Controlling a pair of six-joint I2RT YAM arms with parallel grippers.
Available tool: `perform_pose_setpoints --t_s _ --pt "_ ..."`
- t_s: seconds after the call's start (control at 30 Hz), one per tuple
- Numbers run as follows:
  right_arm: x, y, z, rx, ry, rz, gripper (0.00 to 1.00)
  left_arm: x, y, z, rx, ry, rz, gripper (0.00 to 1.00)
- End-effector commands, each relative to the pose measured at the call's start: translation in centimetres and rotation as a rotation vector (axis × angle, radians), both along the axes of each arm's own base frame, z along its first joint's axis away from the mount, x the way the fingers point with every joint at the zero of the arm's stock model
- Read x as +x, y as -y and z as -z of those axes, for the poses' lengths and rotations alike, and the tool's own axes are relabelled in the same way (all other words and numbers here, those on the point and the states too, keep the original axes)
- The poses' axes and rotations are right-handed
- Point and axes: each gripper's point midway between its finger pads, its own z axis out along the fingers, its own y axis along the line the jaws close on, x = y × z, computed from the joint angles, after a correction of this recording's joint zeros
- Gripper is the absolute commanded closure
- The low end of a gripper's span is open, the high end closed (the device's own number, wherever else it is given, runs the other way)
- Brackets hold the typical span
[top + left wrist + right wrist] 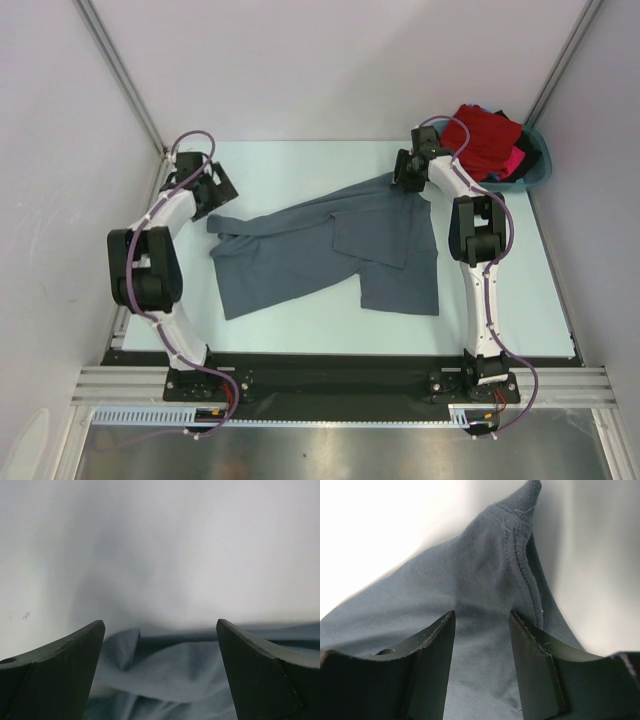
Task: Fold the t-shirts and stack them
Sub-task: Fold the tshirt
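A large slate-grey t-shirt [330, 250] lies rumpled and partly folded over itself across the middle of the table. My left gripper [218, 197] is open at its far left corner; in the left wrist view [160, 622] the wide-apart fingers stand over a bunched fold of the grey shirt [170, 675]. My right gripper [402, 178] is at the shirt's far right corner; in the right wrist view [482, 614] the jaws stand apart astride the grey shirt [485, 580], whose hemmed edge rises to a point beyond them. Red [485, 135], pink [515, 160] and dark [530, 148] shirts lie in the basin.
A teal plastic basin [540, 172] stands at the far right corner of the table, just behind my right arm. White walls enclose the table at the back and both sides. The arm bases sit on a black rail at the near edge.
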Motion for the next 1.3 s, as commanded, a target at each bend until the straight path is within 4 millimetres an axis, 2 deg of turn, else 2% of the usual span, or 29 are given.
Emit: perform_pose_setpoints --t_s 0.0,0.1,0.2,0.43,0.63,0.7,0.73,0.8,0.83,0.9,0.93,0.97,1.07,1.1,1.17,1.2,1.27 --pt "-0.9 1.8 1.9 -0.044 -0.055 0.024 0.47 0.6 0.1 1.5 -0.174 -0.029 0.068 0.00" --pt "-0.8 2.2 1.9 -0.043 -0.054 0.030 0.47 -0.6 -0.1 3.4 -0.212 -0.091 0.056 0.00" --pt "-0.7 2.2 1.8 -0.037 -0.050 0.032 0.47 -1.7 0.3 4.5 -0.248 -0.110 0.059 0.00" --pt "-0.8 1.9 2.0 -0.030 -0.057 0.028 0.47 -3.1 2.4 5.9 -0.348 -0.130 0.122 0.00" --pt "-0.8 2.0 1.7 -0.033 -0.049 0.031 0.47 -4.6 2.6 8.1 -0.374 -0.175 0.111 0.02" --pt "-0.8 2.0 1.8 -0.032 -0.051 0.030 0.47 -4.5 2.7 8.1 -0.385 -0.176 0.115 0.10" --pt "-0.8 2.0 1.8 -0.034 -0.052 0.029 0.47 -4.6 2.7 8.2 -0.384 -0.178 0.111 0.24" --pt "-0.8 2.2 1.8 -0.037 -0.052 0.033 0.47 -4.5 2.6 7.8 -0.380 -0.163 0.110 0.41" --pt "-0.8 2.2 1.8 -0.037 -0.053 0.033 0.47 -4.4 2.6 7.6 -0.376 -0.159 0.108 0.58" --pt "-0.8 2.2 1.8 -0.036 -0.053 0.032 0.48 -4.2 2.4 7.1 -0.364 -0.151 0.107 0.77" --pt "-0.8 2.1 1.8 -0.035 -0.052 0.032 0.47 -4.1 2.2 6.8 -0.355 -0.146 0.104 0.97" --pt "-0.8 2.1 1.8 -0.034 -0.052 0.031 0.47 -4.1 2.1 6.4 -0.345 -0.140 0.107 1.00" --pt "-0.9 1.9 1.9 -0.033 -0.055 0.028 0.48 -2.9 1.3 4.5 -0.297 -0.094 0.110 1.00" --pt "-0.8 2.0 1.9 -0.031 -0.054 0.029 0.47 -2.2 0.8 2.7 -0.269 -0.059 0.106 1.00" --pt "-0.9 2.0 2.0 -0.031 -0.057 0.029 0.47 -1.4 -0.2 0.9 -0.207 -0.020 0.099 1.00" --pt "-0.9 2.0 2.1 -0.030 -0.059 0.028 0.48 -0.7 -0.7 -1.2 -0.177 0.017 0.092 0.99" --pt "-0.9 1.9 2.1 -0.030 -0.057 0.026 0.48 0.0 -2.2 -3.0 -0.102 0.048 0.062 1.00"
